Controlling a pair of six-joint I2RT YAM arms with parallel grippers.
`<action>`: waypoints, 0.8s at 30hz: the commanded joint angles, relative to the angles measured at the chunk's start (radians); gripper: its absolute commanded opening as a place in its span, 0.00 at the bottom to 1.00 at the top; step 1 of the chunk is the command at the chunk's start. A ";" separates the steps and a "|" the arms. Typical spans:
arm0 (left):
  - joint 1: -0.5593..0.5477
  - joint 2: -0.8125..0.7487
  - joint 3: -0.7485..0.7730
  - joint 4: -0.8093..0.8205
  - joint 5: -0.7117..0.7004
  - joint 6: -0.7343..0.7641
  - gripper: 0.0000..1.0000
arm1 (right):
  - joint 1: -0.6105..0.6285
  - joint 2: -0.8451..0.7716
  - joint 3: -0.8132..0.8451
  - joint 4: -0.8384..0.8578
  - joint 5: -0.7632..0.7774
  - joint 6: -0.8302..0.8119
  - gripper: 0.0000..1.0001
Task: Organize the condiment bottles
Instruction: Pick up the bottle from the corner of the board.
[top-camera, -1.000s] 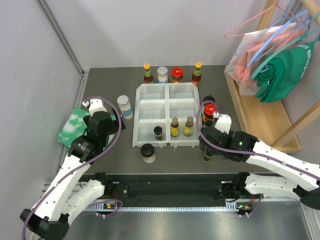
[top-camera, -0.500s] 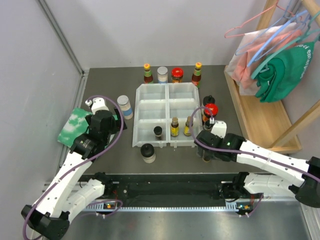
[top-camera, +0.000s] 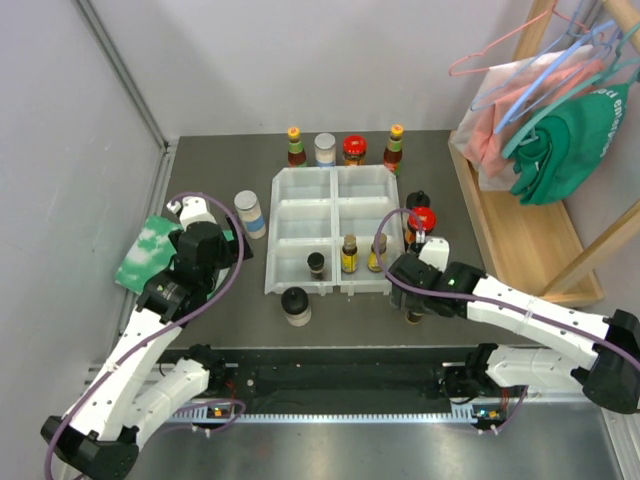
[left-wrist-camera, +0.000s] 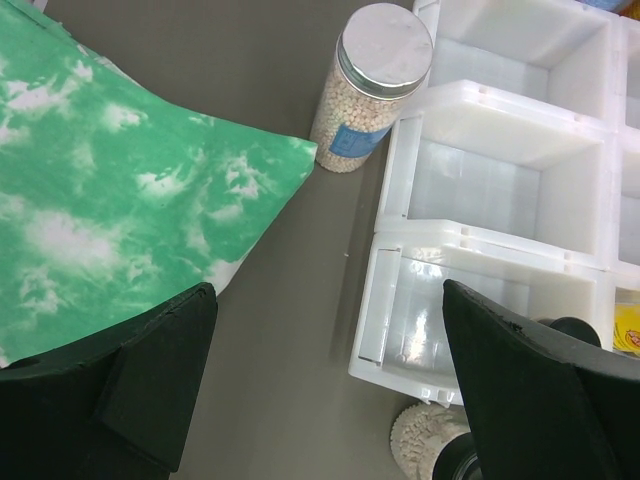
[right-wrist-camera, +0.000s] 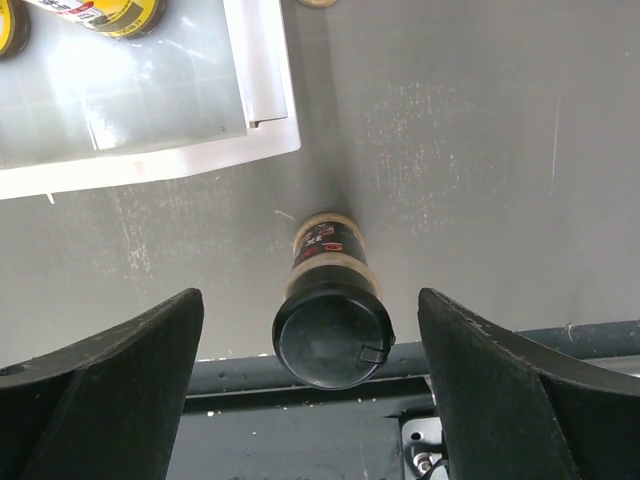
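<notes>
My right gripper (right-wrist-camera: 310, 296) (top-camera: 411, 293) stands open above a black-capped bottle (right-wrist-camera: 330, 318) (top-camera: 414, 316) that stands upright near the table's front edge; the fingers flank it without touching. My left gripper (left-wrist-camera: 328, 288) (top-camera: 214, 251) is open over bare table between the green-white cloth (left-wrist-camera: 110, 220) and the white tray (left-wrist-camera: 400, 330), holding nothing. A pale-lidded jar (left-wrist-camera: 368, 88) (top-camera: 250, 213) stands left of the tray. Three small bottles (top-camera: 349, 254) stand in the tray's front compartments. Another black-capped jar (top-camera: 295, 305) stands before the tray.
Several bottles and jars (top-camera: 354, 150) line the table behind the tray (top-camera: 285, 180). A red-lidded jar (top-camera: 423, 221) and a black-capped bottle (top-camera: 418, 202) stand right of it. A wooden rack with hangers and clothes (top-camera: 545, 130) fills the right side. The black front rail (right-wrist-camera: 300, 420) lies just past the right gripper.
My right arm has come down a little, bringing its open fingers over the black-capped bottle. The left arm has barely moved.
</notes>
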 joint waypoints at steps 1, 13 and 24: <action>0.009 -0.011 -0.005 0.048 0.006 0.009 0.99 | -0.012 0.005 -0.007 0.025 0.000 -0.009 0.86; 0.012 -0.012 -0.003 0.054 0.031 0.022 0.99 | -0.016 0.030 0.000 0.005 0.003 -0.006 0.62; 0.018 -0.023 -0.009 0.068 0.057 0.034 0.99 | -0.016 0.044 0.017 -0.040 0.036 0.003 0.32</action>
